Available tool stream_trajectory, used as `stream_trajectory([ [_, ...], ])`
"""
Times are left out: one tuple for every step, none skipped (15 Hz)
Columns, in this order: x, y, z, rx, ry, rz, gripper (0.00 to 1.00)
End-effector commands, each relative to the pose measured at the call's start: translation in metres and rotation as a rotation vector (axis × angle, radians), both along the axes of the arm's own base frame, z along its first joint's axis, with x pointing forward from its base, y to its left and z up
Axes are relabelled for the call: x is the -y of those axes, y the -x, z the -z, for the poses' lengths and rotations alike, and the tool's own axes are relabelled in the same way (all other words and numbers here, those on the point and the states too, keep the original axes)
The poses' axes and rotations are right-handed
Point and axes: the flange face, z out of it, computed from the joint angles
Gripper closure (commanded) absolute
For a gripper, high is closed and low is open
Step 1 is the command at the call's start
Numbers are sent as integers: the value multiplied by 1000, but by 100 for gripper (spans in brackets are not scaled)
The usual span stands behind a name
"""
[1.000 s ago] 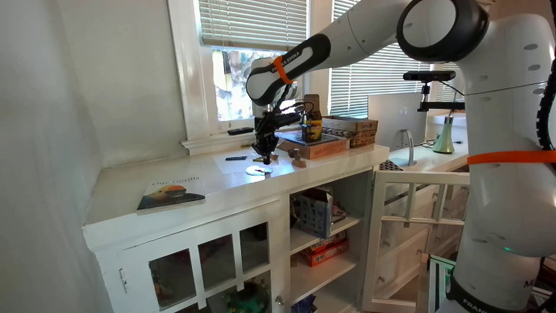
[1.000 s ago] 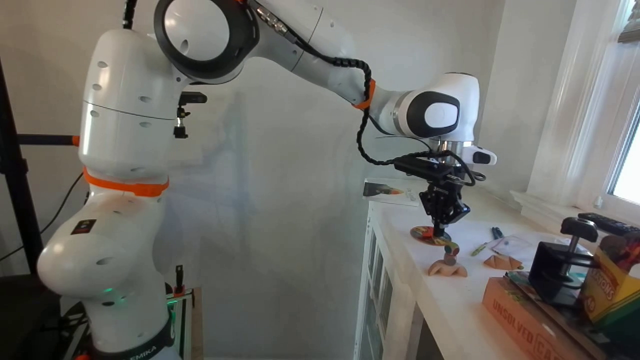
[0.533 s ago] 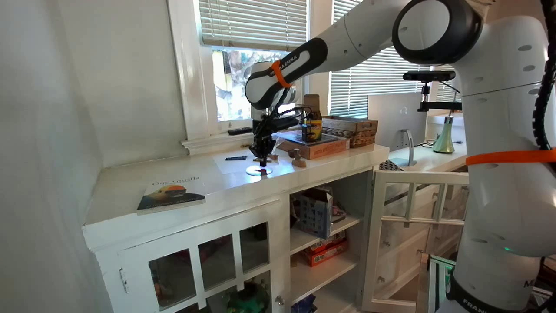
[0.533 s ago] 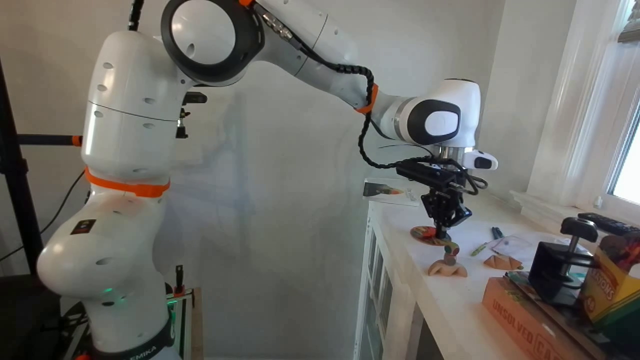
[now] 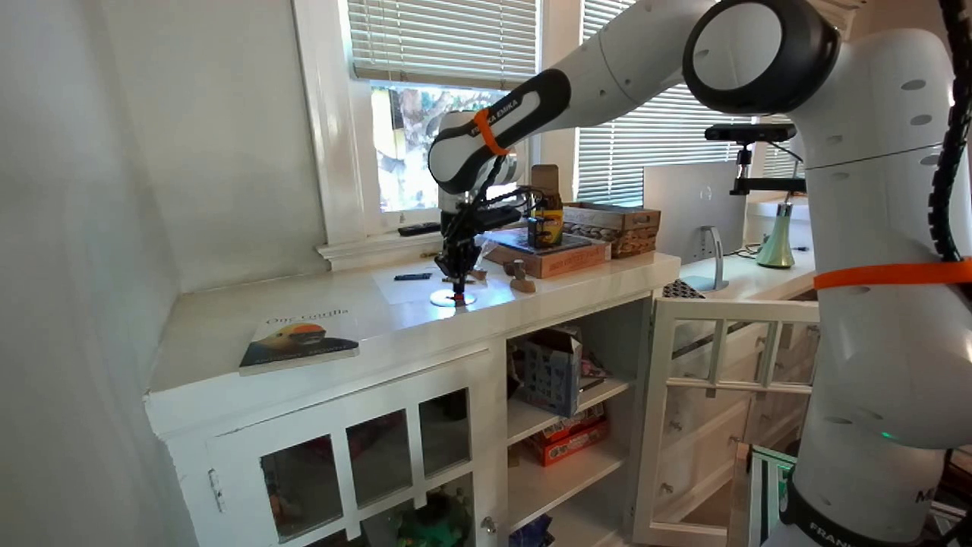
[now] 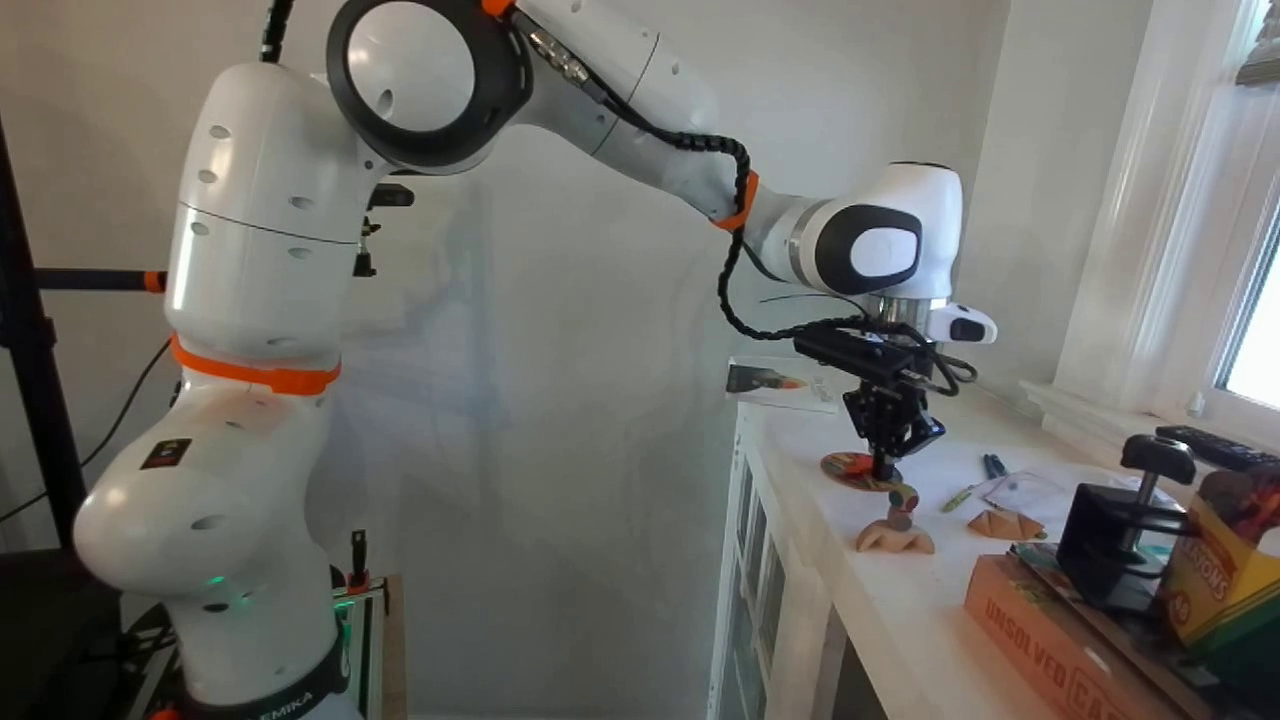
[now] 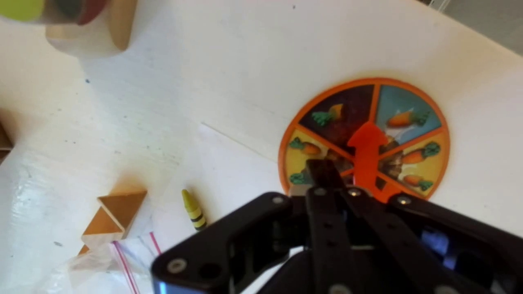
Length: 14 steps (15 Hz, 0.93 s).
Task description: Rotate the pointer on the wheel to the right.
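The wheel (image 7: 410, 157) is a flat round disc with an orange rim and carrot pictures, lying on the white cabinet top (image 7: 237, 81). It also shows in both exterior views, pale with glare (image 5: 443, 298) and reddish (image 6: 848, 467). A red arrow pointer (image 7: 367, 153) sits on it, its tip pointing up in the wrist view. My gripper (image 7: 325, 165) is shut with nothing seen between its fingertips. It points down low over the wheel in both exterior views (image 5: 459, 289) (image 6: 882, 470). The fingertips are left of the pointer in the wrist view; I cannot tell whether they touch it.
A wooden piece (image 6: 895, 537) stands close to the wheel. A yellow crayon (image 7: 194, 209), a small wooden block (image 7: 116, 212) and a plastic bag (image 7: 98, 265) lie nearby. A book (image 5: 300, 339) lies farther along the top. An orange box (image 6: 1050, 640) bears a black clamp (image 6: 1120, 545).
My gripper has come down to the wheel and shifted slightly, a little left in an exterior view. The wheel has stayed in place. Over the last half second the arm has barely moved.
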Motion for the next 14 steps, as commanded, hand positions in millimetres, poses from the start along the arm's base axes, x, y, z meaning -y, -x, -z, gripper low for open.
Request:
stream_trajectory([
  [-2,8,-7,-18,-3,2,100],
  [-2,9,-7,-22,-5,-1,100],
  [-2,9,-6,-27,-3,0,100],
  [-3,10,-5,-31,-4,-1,100],
  [-3,10,-3,-37,-7,-4,100],
  [-3,9,-1,-39,-9,-7,100],
  [-3,9,2,-38,-10,-9,100],
  [-3,8,3,-35,-9,-8,100],
  [-3,8,5,-30,-11,-16,100],
  [-3,8,5,-32,-10,-17,100],
  [-4,8,4,-32,-7,-15,100],
  [-4,9,2,-32,-7,-16,100],
  [-5,10,1,-33,-7,-15,100],
  [-6,11,0,-36,-5,-16,100],
])
